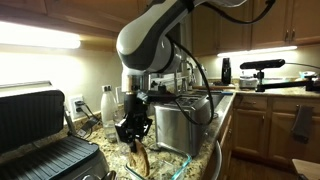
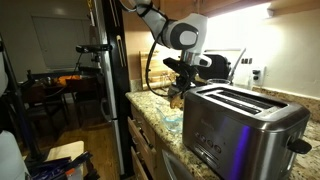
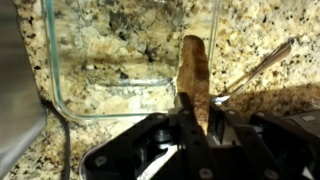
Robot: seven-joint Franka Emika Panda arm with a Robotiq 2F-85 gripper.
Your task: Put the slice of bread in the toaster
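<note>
My gripper [image 3: 195, 112] is shut on the slice of bread [image 3: 194, 68], a thin tan-brown slice held on edge between the two black fingers. In an exterior view the bread [image 1: 139, 157] hangs below the gripper [image 1: 134, 138] over a clear glass dish [image 1: 176, 162], left of the brushed-steel toaster [image 1: 182, 118]. In an exterior view the toaster [image 2: 238, 120] stands in the foreground with its two top slots open, and the gripper [image 2: 180, 92] with the bread [image 2: 177, 98] is behind it, apart from it.
A black ribbed contact grill [image 1: 42, 140] stands open at one end of the granite counter [image 3: 270, 30]. A white bottle [image 1: 107, 103] stands by the wall. The glass dish [image 3: 60, 70] and a metal utensil [image 3: 262, 66] lie under the gripper. A cable runs past the dish.
</note>
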